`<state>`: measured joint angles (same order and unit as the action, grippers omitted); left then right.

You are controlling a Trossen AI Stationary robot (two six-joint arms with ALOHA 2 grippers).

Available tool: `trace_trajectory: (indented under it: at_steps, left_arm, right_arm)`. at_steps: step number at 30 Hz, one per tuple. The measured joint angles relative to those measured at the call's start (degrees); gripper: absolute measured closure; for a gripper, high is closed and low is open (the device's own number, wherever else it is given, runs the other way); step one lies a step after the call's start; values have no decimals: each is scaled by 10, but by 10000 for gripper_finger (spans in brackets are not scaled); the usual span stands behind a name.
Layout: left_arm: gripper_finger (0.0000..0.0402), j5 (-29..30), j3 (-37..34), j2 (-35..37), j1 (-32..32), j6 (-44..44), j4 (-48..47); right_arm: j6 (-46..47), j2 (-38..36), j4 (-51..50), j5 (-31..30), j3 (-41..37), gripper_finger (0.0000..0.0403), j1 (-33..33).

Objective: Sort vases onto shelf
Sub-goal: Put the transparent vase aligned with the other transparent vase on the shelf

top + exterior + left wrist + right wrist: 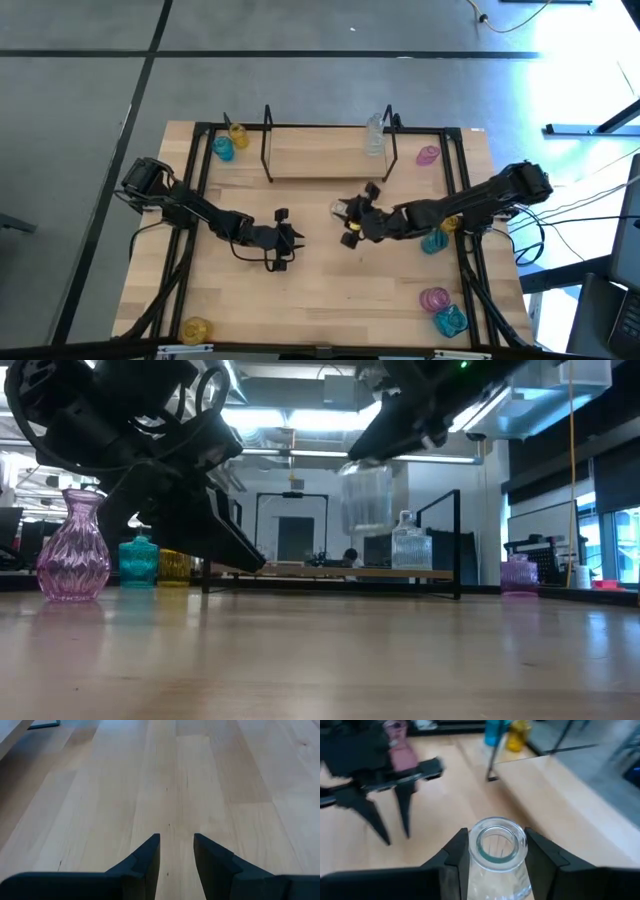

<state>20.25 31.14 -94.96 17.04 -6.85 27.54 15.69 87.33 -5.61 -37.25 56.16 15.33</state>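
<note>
My right gripper is over the middle of the table, just in front of the shelf, and is shut on a clear glass vase. Another clear vase stands on the shelf's right end. My left gripper is open and empty, low over bare wood left of centre. Yellow and teal vases stand on the table by the shelf's left end, and a pink one stands by its right end. Another pink vase shows at the left of the low view. My right gripper pinches the clear vase between its two fingers, one finger on each side just below the open rim. The fingers slant down from the table's right. The vase is upright and lifted clear of the table, its body below the fingers.
A teal vase and a yellow one stand under my right arm. Pink and teal vases stand at the near right corner, and a yellow one at the near left. Black wire uprights flank the shelf board.
</note>
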Motion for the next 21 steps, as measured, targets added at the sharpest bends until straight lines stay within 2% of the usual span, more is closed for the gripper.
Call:
trace_trajectory:
  at_steps: [8, 21]
  left_arm:
    - [289, 0, 0, 0, 0, 0, 0]
    - [289, 0, 0, 0, 0, 0, -1]
  right_arm:
    - [41, -51, -84, -42, 0, 277, -45]
    - [18, -52, -172, -31, 0, 276, -158]
